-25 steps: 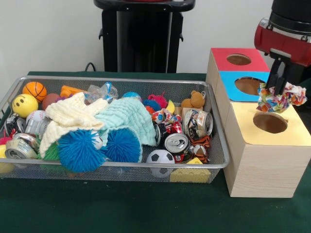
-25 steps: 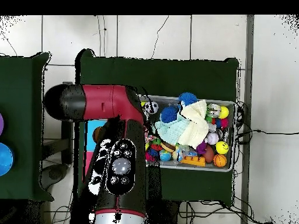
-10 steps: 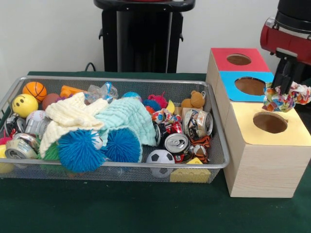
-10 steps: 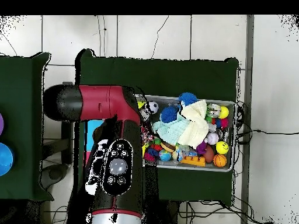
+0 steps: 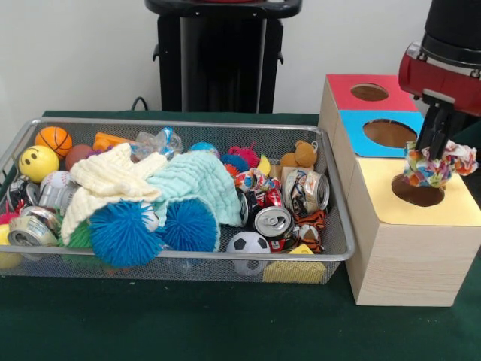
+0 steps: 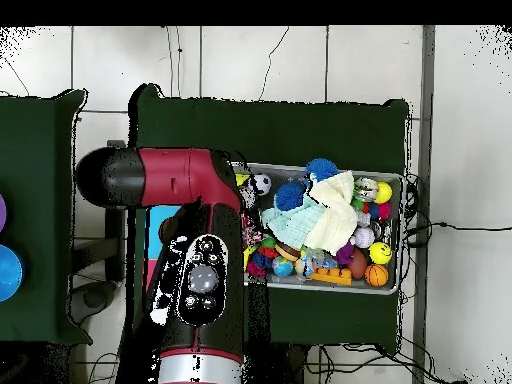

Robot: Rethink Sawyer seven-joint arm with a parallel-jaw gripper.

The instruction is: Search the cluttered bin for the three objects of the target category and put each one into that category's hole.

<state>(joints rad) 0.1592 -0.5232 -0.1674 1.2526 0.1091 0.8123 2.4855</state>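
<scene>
Front view showed the gripper point(image 5: 434, 154) clamped on a multicoloured rag bundle point(image 5: 438, 164), which hung directly over the hole point(image 5: 418, 192) in the yellow box top point(image 5: 376, 203), its lower edge just at the rim. Half a second earlier the bundle had sat higher, clear of the opening.

Fingers point(image 5: 430, 154) clamping multicoloured crumpled bundle point(image 5: 436, 164) over yellow hole point(image 5: 418, 191), wire bin point(image 5: 342, 248) cluttered beside box point(image 5: 406, 248)
</scene>
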